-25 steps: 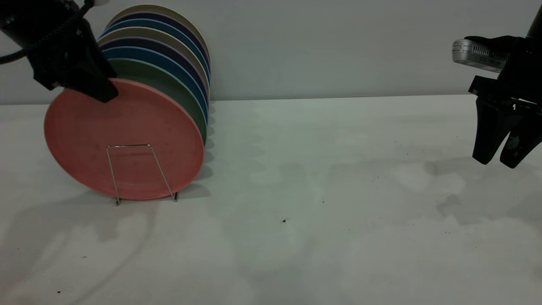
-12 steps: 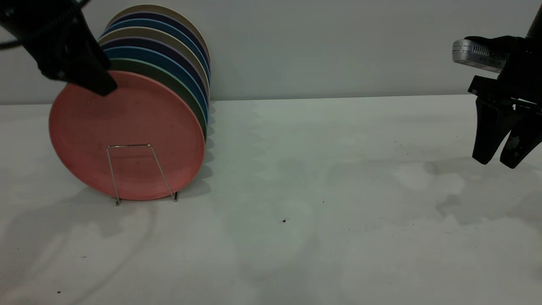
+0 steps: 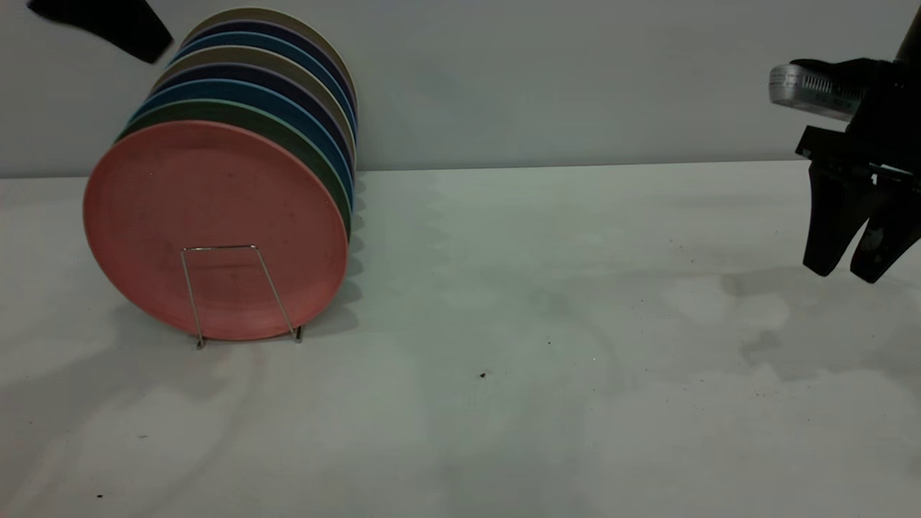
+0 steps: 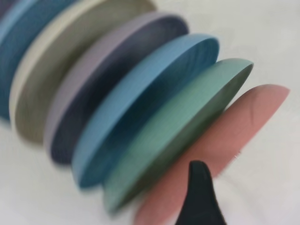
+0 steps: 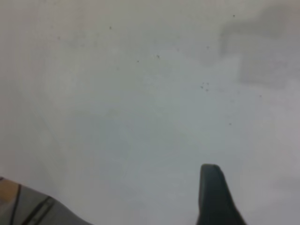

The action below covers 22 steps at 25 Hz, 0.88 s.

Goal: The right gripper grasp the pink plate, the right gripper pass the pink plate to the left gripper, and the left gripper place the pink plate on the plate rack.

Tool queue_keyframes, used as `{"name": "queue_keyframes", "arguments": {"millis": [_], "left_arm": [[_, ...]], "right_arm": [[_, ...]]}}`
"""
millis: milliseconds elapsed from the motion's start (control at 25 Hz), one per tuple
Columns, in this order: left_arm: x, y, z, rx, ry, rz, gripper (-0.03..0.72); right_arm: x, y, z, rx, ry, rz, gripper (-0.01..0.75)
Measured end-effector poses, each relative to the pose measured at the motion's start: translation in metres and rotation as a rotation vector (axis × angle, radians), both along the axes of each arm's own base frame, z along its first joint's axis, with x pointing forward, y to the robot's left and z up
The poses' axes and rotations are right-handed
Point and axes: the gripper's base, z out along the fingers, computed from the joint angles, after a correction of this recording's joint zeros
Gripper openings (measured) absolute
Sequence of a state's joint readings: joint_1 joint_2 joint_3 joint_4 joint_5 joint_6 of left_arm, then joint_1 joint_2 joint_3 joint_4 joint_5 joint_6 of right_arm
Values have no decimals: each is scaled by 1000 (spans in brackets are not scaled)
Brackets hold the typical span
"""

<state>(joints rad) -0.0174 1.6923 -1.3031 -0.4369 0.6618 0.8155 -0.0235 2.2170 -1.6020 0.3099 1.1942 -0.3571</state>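
The pink plate (image 3: 216,216) stands upright in the front slot of the plate rack (image 3: 219,247), leaning on the green plate (image 3: 216,108) behind it. Nothing holds it. My left gripper (image 3: 133,32) is up at the top left, above the plates and apart from them; only its tip shows. In the left wrist view one black finger (image 4: 200,197) hangs over the pink plate's rim (image 4: 220,145). My right gripper (image 3: 845,272) hangs open and empty at the far right, above the table. One of its fingers (image 5: 213,192) shows over bare table.
Behind the pink and green plates the rack holds several more upright plates (image 3: 288,86) in teal, blue, navy and beige. The white table (image 3: 540,324) stretches between the rack and the right gripper, with a few dark specks. A grey wall stands behind.
My left gripper has let go of the pink plate's upper rim and risen up and away. The plate has settled upright in the rack. The right arm has not moved.
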Motion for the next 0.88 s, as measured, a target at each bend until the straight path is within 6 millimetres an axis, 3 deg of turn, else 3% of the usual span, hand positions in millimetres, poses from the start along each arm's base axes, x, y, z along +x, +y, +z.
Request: {"name": "queue_keyframes", "arguments": {"millis": [80, 240, 480, 680, 880], "left_arm": [[-8, 9, 3, -21, 99, 178, 580], [-30, 31, 9, 116, 266, 448, 580], [-62, 46, 38, 228, 287, 626, 580], [-114, 46, 67, 195, 186, 635, 580], [-181, 42, 82, 102, 32, 629, 580]], "right_arm": [[2, 0, 14, -61, -32, -4, 452], [-2, 2, 53, -263, -113, -18, 452], [-24, 29, 106, -344, -234, -10, 449], [-80, 50, 152, -316, -318, 28, 447], [-160, 45, 185, -291, -392, 31, 447]]}}
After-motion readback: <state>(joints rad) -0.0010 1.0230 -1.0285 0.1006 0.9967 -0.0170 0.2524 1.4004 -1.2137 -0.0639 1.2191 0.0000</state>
